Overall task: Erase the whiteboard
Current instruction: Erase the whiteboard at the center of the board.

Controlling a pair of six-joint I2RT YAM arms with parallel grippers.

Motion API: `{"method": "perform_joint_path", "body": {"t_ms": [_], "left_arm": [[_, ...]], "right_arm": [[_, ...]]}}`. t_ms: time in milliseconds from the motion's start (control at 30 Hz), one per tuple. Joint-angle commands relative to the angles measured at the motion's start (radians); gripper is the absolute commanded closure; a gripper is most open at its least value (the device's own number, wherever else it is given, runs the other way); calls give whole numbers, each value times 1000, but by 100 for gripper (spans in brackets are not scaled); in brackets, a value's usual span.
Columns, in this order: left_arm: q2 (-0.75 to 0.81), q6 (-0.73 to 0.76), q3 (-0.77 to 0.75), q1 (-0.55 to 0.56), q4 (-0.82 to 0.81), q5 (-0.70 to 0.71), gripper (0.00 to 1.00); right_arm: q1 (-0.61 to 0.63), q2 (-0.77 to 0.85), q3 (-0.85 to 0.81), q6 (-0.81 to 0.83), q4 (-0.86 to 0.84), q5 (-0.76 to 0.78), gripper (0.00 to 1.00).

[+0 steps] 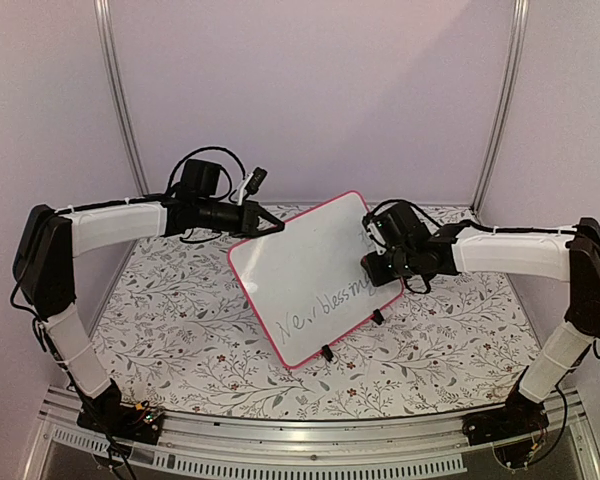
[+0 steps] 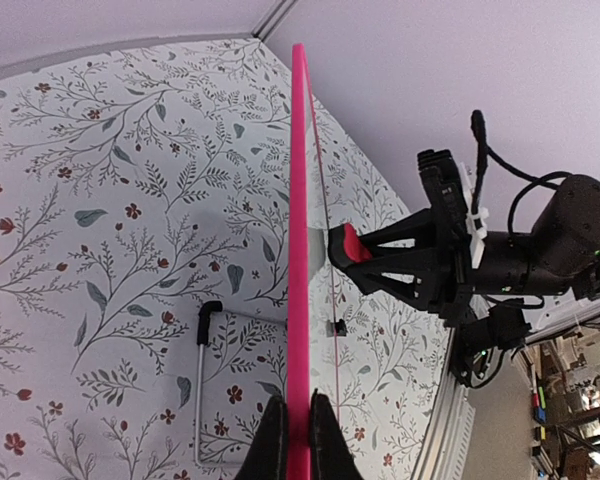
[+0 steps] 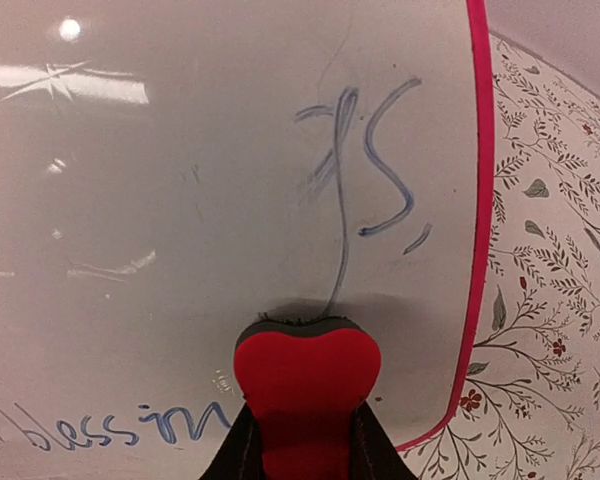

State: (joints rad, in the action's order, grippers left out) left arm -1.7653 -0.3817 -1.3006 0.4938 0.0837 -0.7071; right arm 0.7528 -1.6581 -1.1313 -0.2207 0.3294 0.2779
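The whiteboard [image 1: 305, 265] with a pink-red rim stands tilted on its black clip feet in the middle of the table, with blue handwriting along its lower part. My left gripper [image 1: 270, 224] is shut on the board's upper left rim; in the left wrist view the rim [image 2: 298, 250] runs edge-on between my jaws [image 2: 298, 440]. My right gripper [image 1: 372, 262] is shut on a red eraser [image 3: 305, 385] whose dark felt face presses on the whiteboard [image 3: 180, 220] just below blue strokes [image 3: 365, 170]. The eraser also shows in the left wrist view [image 2: 348, 243].
The floral tablecloth [image 1: 180, 340] covers the table. A thin metal stand with a black tip [image 2: 205, 345] lies behind the board. An aluminium rail [image 1: 300, 435] runs along the near edge. Pale walls close the back and sides.
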Motion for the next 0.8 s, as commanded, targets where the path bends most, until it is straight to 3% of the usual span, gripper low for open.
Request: {"method": "perform_joint_path", "body": {"t_ms": [0, 233, 467, 767], "left_arm": [[-3, 46, 1, 20, 7, 26, 100], [-3, 46, 1, 23, 7, 26, 100], [-3, 47, 1, 22, 8, 26, 100], [-2, 48, 1, 20, 8, 25, 100]], "right_arm": [[6, 53, -33, 1, 55, 10, 100], [6, 70, -159, 34, 72, 48, 100], [6, -32, -291, 62, 74, 34, 100], [10, -135, -272, 51, 49, -3, 100]]}}
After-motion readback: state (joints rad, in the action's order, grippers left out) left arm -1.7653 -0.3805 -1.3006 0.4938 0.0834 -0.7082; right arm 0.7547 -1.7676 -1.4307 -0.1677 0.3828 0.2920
